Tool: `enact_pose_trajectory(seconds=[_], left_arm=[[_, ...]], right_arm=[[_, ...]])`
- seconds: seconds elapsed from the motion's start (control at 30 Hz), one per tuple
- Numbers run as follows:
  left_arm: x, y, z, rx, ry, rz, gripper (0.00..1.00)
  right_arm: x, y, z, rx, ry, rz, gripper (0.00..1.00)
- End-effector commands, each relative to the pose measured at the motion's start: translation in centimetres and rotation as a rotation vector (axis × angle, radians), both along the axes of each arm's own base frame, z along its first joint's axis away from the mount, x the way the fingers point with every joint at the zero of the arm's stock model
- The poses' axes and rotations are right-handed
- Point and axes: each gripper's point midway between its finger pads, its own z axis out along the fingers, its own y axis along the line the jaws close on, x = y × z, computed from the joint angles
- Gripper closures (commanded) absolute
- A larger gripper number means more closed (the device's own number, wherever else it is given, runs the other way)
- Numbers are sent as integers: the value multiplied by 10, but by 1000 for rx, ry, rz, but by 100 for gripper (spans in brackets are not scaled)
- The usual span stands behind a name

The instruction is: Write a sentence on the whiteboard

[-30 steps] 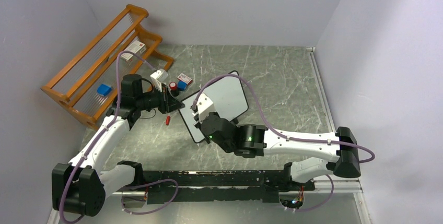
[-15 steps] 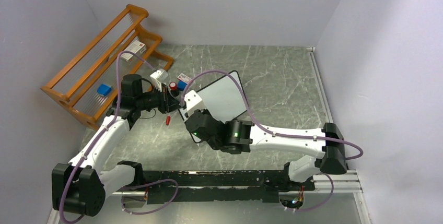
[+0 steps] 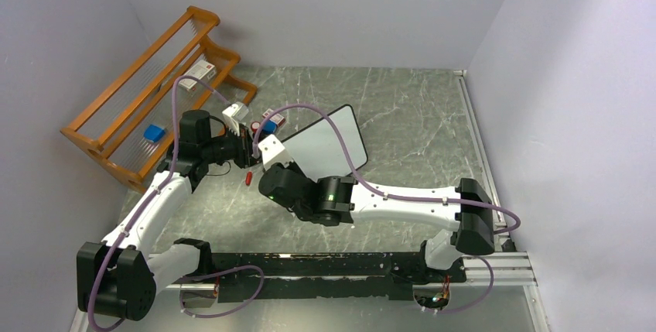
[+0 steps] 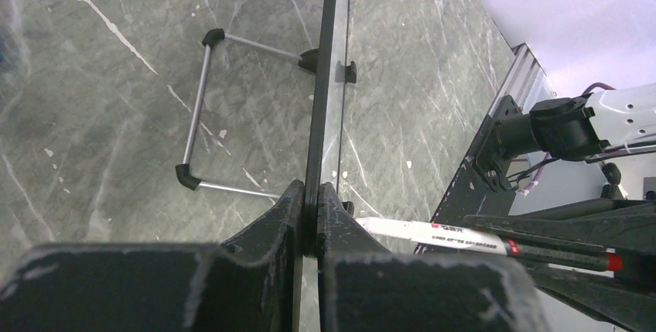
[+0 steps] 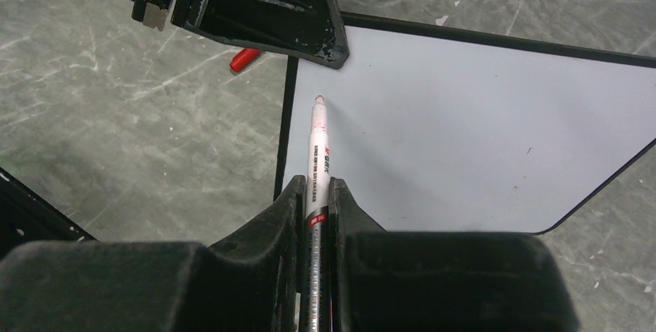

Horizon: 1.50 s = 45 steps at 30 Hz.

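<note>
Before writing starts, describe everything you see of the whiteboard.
The whiteboard is a white panel, blank, in a thin black frame with rounded corners. A wire stand with black feet juts from its back. The left claw clamps its edge; the marker in the right claw points at its face near that edge.

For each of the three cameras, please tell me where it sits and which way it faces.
Top external: fixed above and behind the bases, looking down on the table; the left arm and right arm both reach to the whiteboard.
Left wrist: on the left arm, looking along the left gripper, shut on the whiteboard's black edge.
Right wrist: on the right arm, looking past the right gripper, shut on a marker, at the blank board face.
Shared: both wrist views show the marker and the whiteboard.
</note>
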Motion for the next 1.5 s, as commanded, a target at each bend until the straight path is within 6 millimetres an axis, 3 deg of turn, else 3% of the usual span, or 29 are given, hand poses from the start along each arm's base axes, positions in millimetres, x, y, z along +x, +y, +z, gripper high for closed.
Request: enact_pose_trajectory(seconds=[0.0,0.6,1.47], left_arm=[[6,5,-4,16,-10,29,95],[5,4,-4,9,-6,20,95],[4,3,-6,0,6,11,95]], right_arm=[[3,4,8,14,-18,-18,100],[12,8,9,15,-28,-40,100],[18,6,-8,-20,-13,-54,100]])
